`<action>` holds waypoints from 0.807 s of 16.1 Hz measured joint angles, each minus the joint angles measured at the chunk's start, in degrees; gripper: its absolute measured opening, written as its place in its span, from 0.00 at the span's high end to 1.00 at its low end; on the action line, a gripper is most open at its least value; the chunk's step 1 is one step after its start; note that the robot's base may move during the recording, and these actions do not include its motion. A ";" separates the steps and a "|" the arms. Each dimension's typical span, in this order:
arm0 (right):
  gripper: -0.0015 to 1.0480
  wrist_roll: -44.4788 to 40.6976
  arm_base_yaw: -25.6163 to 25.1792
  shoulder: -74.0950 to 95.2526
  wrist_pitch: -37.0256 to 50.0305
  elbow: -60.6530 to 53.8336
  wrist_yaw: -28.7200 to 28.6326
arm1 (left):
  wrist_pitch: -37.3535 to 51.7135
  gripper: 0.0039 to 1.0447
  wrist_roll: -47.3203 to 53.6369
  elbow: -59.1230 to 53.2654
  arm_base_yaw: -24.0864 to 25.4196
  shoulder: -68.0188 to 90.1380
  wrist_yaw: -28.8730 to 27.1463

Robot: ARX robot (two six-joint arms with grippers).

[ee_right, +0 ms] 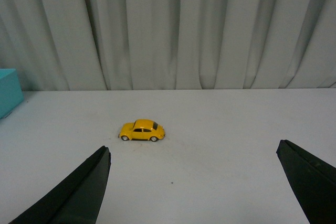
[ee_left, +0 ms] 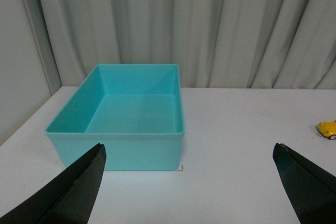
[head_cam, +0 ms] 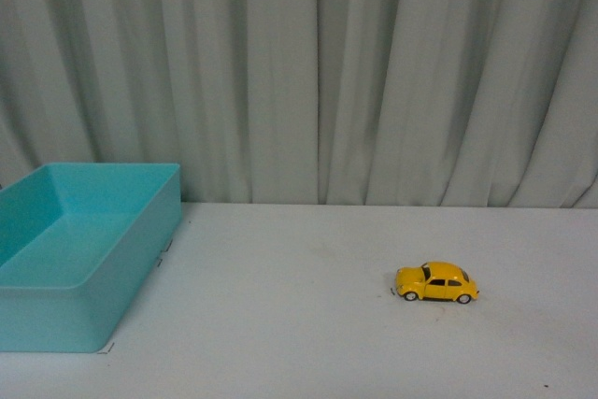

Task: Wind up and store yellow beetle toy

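Front view: toy car (head_cam: 436,283) stands on its wheels on the white table (head_cam: 280,315), side-on to the camera, right of centre. The teal box (head_cam: 56,320) sits at the table's left edge, open top up, well apart from the car. A pale pleated curtain (head_cam: 374,72) hangs behind the table. This is the only view that takes in the whole car and most of the box together.

The arms show only in the wrist views.

Left wrist view: left gripper (ee_left: 189,149) has its two dark fingers spread wide with nothing between them. The box (ee_left: 115,153) lies straight ahead, its full inner floor and all four walls in sight. Only a sliver of the car (ee_left: 328,128) shows, cut by the frame edge.

Right wrist view: right gripper (ee_right: 193,148) is likewise spread wide and holds nothing. The car (ee_right: 142,130) sits ahead of the fingers, nearer one of them, not touching. Dark windows and silver hubs are clear here. Only a corner of the box (ee_right: 8,95) shows.
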 joint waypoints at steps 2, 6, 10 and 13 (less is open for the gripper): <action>0.06 0.02 0.00 0.00 0.00 0.00 0.00 | 0.00 0.06 0.00 0.00 0.00 0.00 0.00; 0.06 0.00 0.00 0.00 0.00 0.00 0.00 | 0.00 0.06 0.00 0.00 0.00 0.00 0.00; 0.06 0.02 0.00 0.00 0.00 0.00 0.00 | -0.04 0.06 0.00 0.00 0.00 0.00 0.00; 0.06 0.02 0.00 0.02 0.00 0.00 0.00 | -0.07 0.06 0.00 0.00 0.00 0.00 0.00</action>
